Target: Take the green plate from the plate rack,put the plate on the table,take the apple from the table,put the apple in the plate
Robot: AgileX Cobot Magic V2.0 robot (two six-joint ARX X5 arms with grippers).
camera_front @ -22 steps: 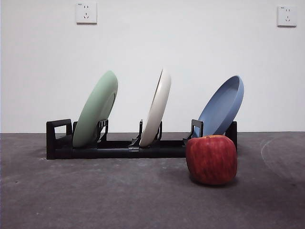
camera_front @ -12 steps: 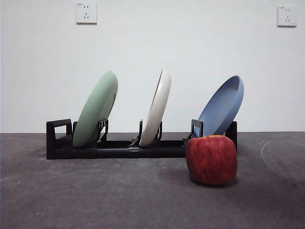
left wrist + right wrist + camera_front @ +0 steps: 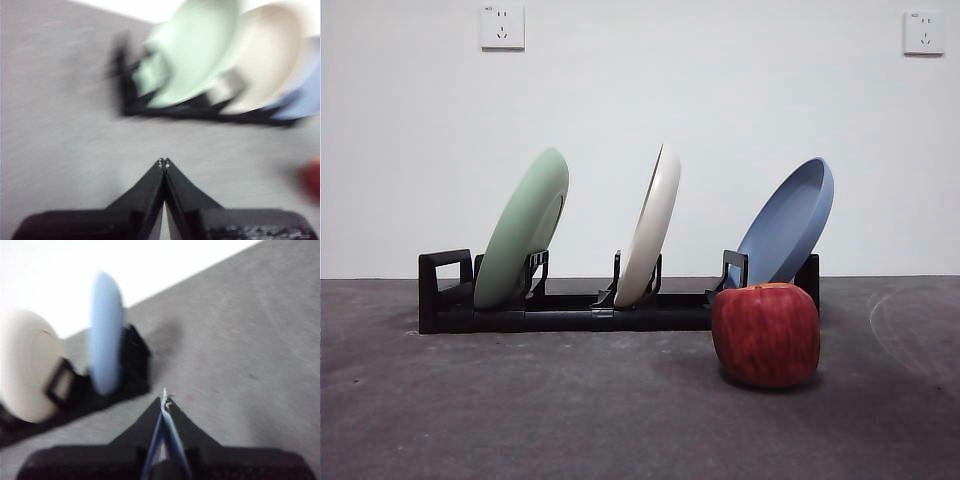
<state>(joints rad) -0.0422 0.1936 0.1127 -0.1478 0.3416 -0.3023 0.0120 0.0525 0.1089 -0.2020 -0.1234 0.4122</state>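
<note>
So far we are seeing nothing shifting on the table (image 3: 520, 420) over this last second: the plate rack (image 3: 570, 315) is holding the green plate (image 3: 525, 230) tilted in its end slot, and the apple (image 3: 766, 335) is sitting just in front of the rack's other end. We are keeping the left gripper (image 3: 163, 162) and right gripper (image 3: 165, 397) pressed together, empty and well clear, so nothing is started.

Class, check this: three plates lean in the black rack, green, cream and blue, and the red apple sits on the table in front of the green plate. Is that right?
Not quite. In the front view the apple sits on the table in front of the blue plate, at the opposite end of the plate rack from the green plate. The cream plate leans between them, as stated.
</note>
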